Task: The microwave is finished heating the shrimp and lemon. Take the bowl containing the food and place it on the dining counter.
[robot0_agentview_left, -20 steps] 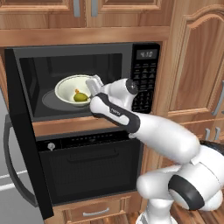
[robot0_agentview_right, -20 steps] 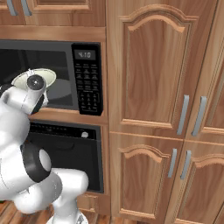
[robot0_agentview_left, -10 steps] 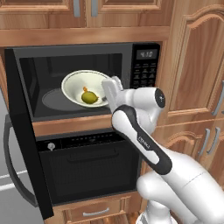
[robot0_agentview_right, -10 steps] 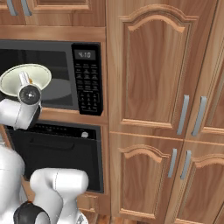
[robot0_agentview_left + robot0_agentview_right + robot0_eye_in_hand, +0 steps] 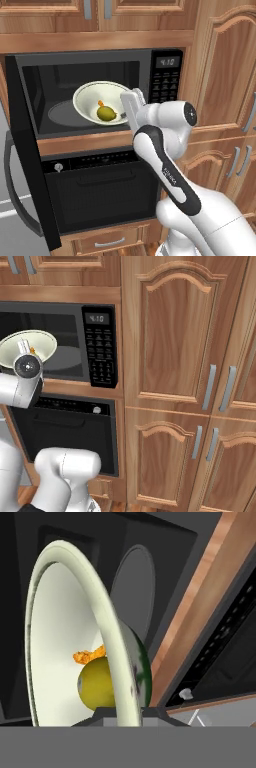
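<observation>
My pincer (image 5: pixel 125 111) is gripping the bowl (image 5: pixel 102 102) by its rim, clamped shut on it, holding it tilted in the open microwave (image 5: pixel 100 95) mouth. Lemon (image 5: pixel 106 114) and shrimp (image 5: pixel 101 104) are lying inside, just beyond my fingertips.

- One microwave (image 5: pixel 100 90), its one door (image 5: pixel 27 150) swung open; one keypad (image 5: pixel 102 353) and one display (image 5: pixel 166 62) on its right side;
- One bowl (image 5: pixel 100 102);
- In the bowl, one lemon (image 5: pixel 106 114) and one shrimp (image 5: pixel 101 104);
- One round turntable plate (image 5: pixel 62 112) on the microwave floor;
- One oven (image 5: pixel 105 190) below the microwave, with two knobs (image 5: pixel 58 167);
- One drawer (image 5: pixel 107 241) below the oven, with one handle;
- Six vertical cabinet handles in the right base view, four upper (image 5: pixel 220 388) and two lower (image 5: pixel 205 443);
- One robot arm (image 5: pixel 165 170), with one tool (image 5: pixel 127 107).
</observation>
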Controlling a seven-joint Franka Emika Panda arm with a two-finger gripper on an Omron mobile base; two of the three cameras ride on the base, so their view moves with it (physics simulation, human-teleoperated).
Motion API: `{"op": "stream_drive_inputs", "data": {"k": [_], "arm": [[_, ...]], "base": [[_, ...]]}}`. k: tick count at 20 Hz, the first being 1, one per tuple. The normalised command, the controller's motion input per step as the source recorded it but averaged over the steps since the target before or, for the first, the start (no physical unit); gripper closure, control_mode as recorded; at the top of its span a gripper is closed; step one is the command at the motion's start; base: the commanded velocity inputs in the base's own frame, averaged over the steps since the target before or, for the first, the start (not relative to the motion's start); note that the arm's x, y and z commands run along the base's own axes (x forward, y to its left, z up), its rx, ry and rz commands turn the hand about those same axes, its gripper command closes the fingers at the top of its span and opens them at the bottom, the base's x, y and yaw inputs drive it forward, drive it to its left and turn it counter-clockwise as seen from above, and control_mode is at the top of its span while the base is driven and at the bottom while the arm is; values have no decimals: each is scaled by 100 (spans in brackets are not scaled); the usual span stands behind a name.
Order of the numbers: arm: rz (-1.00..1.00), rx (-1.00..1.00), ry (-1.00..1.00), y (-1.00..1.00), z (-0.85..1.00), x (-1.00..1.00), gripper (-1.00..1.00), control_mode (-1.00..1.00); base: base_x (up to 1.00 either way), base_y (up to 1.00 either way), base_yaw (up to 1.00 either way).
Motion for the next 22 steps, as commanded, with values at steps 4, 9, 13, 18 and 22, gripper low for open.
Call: {"op": "stream_drive_inputs", "data": {"k": [4,9,13,18,22], "arm": [[0,0,0,0,0,0,100,-100],[0,0,0,-7,0,-21,100,-100],[0,0,0,0,0,0,100,100],[0,0,0,0,0,0,100,100],[0,0,0,0,0,0,100,100]], "base": [[0,0,0],[0,0,0],[-73,-72,0],[-77,-98,3],[-68,-71,43]]}}
